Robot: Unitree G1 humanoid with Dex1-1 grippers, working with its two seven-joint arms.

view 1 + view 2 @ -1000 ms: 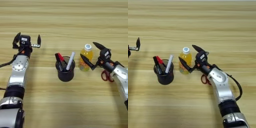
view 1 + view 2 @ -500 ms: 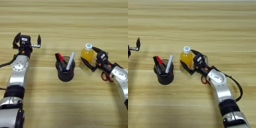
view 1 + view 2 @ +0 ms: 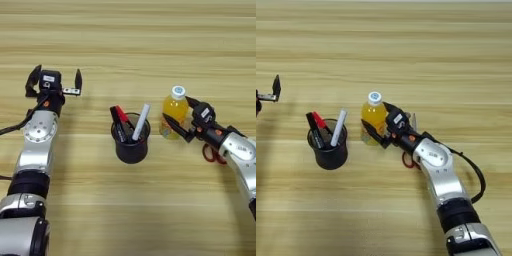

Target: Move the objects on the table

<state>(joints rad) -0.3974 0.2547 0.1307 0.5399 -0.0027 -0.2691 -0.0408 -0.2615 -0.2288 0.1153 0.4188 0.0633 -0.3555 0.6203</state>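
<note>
left eye view: right gripper (image 3: 181,119) has closed in around the bottle (image 3: 174,112), fingers now hugging it; lifting looks next.

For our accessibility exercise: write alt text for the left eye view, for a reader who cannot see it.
The right gripper has its two black fingers around an upright bottle of orange drink on a wooden table. A black cup of pens stands left of it; the left gripper rests open at far left.

The whole view is filled by a light wooden table (image 3: 130,45), marked by long pale grain stripes; soft shadows are cast, perhaps by overhead lighting.
</note>
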